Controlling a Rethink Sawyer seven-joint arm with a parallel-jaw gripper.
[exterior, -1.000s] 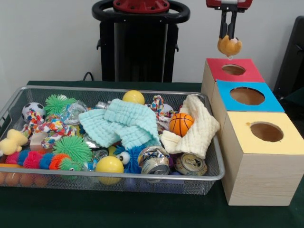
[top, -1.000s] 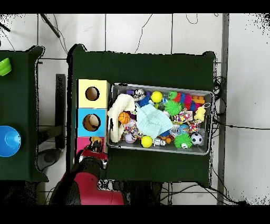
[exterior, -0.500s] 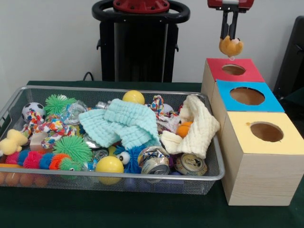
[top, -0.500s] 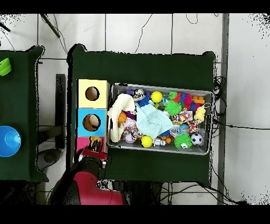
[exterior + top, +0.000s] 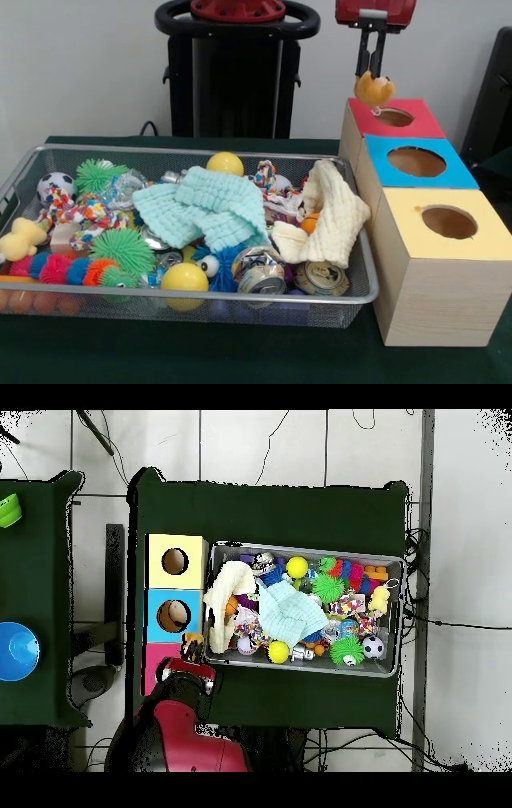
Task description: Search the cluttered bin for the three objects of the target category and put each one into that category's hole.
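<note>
My gripper (image 5: 370,70) hangs at the top right, shut on a small yellow-orange plush toy (image 5: 374,88). The toy dangles just above the left rim of the red-topped box (image 5: 420,122), beside its round hole (image 5: 394,117). Seen from overhead, the gripper (image 5: 190,656) sits between the red box (image 5: 156,658) and the bin's corner. The wire bin (image 5: 192,298) holds a light blue cloth (image 5: 204,206), a cream cloth (image 5: 332,212), yellow balls (image 5: 225,163), a yellow duck plush (image 5: 20,238) and spiky toys (image 5: 122,248).
A blue-topped box (image 5: 452,172) and a yellow-topped box (image 5: 488,240), each with a round hole, stand in a row nearer than the red one. Crushed cans (image 5: 322,276) lie at the bin's front. An orange ball (image 5: 310,222) peeks from under the cream cloth.
The gripper has carried the plush toy left and slightly down, from over the red hole to its left rim. The orange basketball has sunk under the cream cloth.
</note>
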